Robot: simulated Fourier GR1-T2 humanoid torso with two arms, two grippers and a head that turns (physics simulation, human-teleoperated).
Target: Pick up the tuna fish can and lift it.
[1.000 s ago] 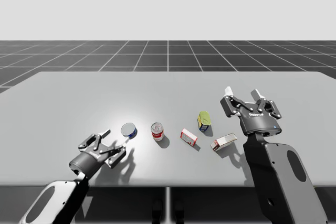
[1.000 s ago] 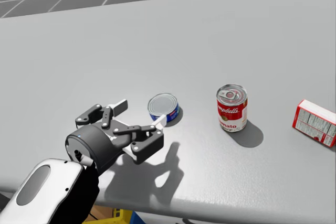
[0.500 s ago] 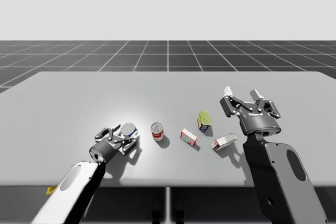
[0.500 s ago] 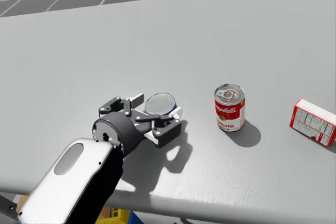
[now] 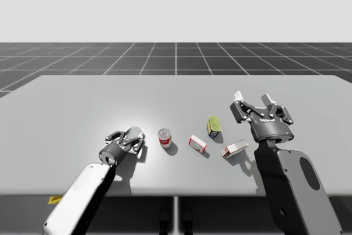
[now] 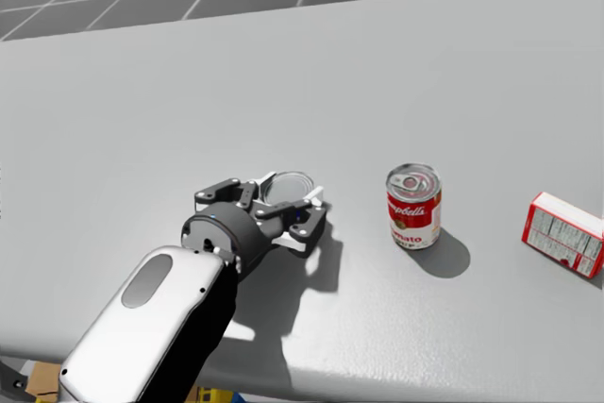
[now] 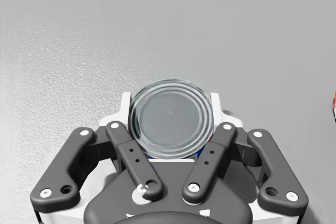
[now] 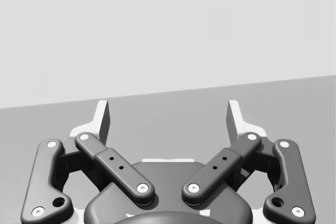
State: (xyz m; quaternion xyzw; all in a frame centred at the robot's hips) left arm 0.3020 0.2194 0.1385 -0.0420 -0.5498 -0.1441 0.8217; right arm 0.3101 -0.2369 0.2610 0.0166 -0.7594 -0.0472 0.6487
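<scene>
The tuna fish can (image 7: 170,119) is low and round, with a silver lid and a blue side. It stands on the grey table (image 5: 82,108) left of the middle, also seen as the tuna fish can (image 5: 133,132) and the tuna fish can (image 6: 286,186). My left gripper (image 7: 170,100) has its two white fingertips (image 7: 126,103) against opposite sides of the can, so it is shut on it. The can rests on the table. My left gripper (image 6: 291,192) reaches it low from the near side. My right gripper (image 5: 253,98) hovers open above the right of the table, right gripper (image 8: 168,116) holding nothing.
A red-and-white soup can (image 6: 413,206) stands upright just right of the tuna can. Further right lie a red-and-white box (image 5: 197,143), a tilted yellow-green can (image 5: 213,126) and a white box (image 5: 235,148). The table's front edge (image 5: 176,193) is close behind my left arm.
My left gripper moved forward to the tuna can, took it between its fingers and closed on its sides. My right arm stayed still. My head has turned slightly.
</scene>
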